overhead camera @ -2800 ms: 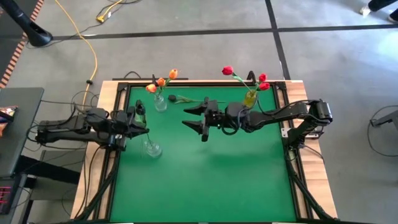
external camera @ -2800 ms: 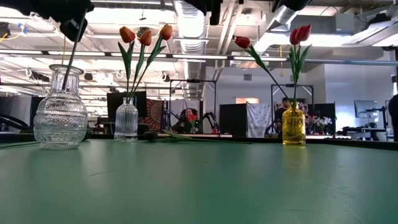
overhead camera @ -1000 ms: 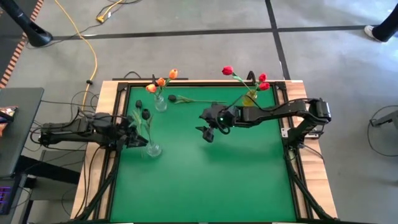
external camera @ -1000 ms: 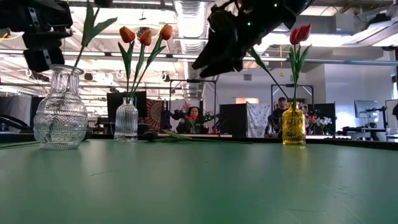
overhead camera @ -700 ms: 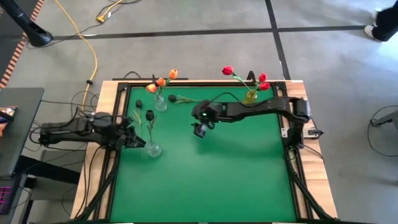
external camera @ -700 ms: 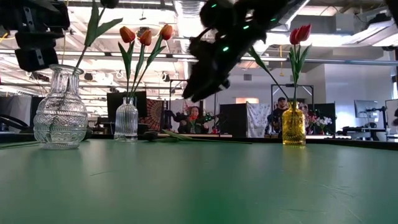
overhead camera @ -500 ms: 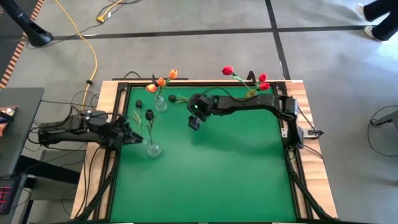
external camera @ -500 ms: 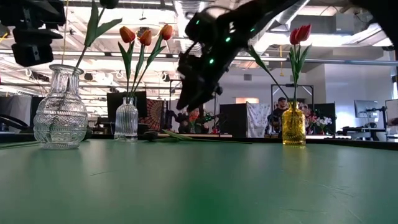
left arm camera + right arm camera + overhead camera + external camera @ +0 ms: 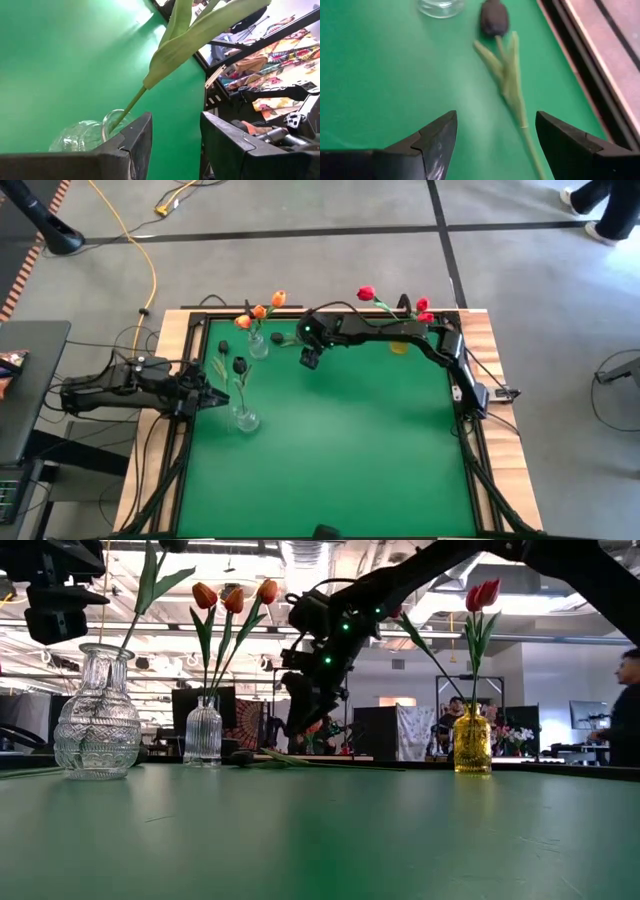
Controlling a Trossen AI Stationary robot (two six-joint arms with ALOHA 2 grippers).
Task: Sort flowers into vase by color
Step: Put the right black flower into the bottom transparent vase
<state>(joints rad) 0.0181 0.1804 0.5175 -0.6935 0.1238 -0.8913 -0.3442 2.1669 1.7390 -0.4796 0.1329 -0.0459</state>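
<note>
Hovering right end effector [image 9: 492,145] over dark tulip [image 9: 494,18].

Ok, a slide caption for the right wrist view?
Open right hand hovers above a dark tulip lying on the green table, near a glass vase.

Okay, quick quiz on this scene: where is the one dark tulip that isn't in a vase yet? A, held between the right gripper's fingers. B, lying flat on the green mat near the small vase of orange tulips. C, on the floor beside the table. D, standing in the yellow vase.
B: the dark tulip lies flat on the green mat beside the small clear vase, ahead of the open right gripper, which holds nothing.
</note>
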